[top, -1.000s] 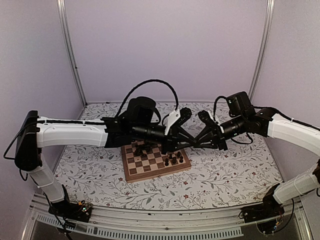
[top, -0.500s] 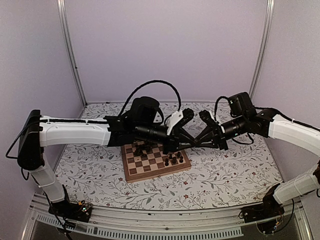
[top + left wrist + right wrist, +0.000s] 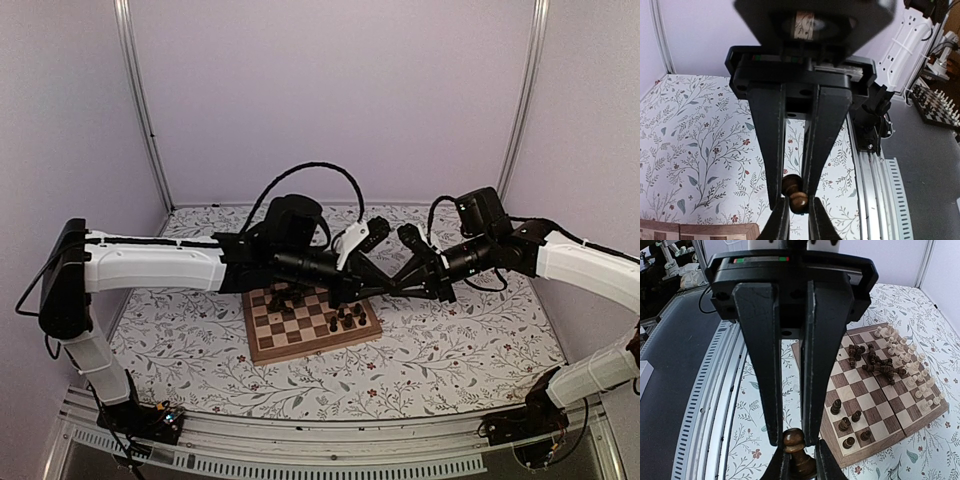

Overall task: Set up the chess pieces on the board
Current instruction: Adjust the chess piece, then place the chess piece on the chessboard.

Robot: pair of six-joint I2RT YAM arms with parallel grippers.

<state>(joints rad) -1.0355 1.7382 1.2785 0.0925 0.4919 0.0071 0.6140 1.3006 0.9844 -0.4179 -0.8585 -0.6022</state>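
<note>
Dark brown pawn (image 3: 797,447) clamped tight in the right claw (image 3: 799,465), hanging over the floral desk (image 3: 920,455) near a corner of the board (image 3: 867,402). Left claw (image 3: 795,222) likewise squeezed shut on the same dark piece (image 3: 794,192), just off the board's edge. Down on the board, pale pieces (image 3: 910,367) lined along one side, dark heap (image 3: 880,364) toppled mid-board, few dark ones (image 3: 845,424) standing near the corner.
</note>
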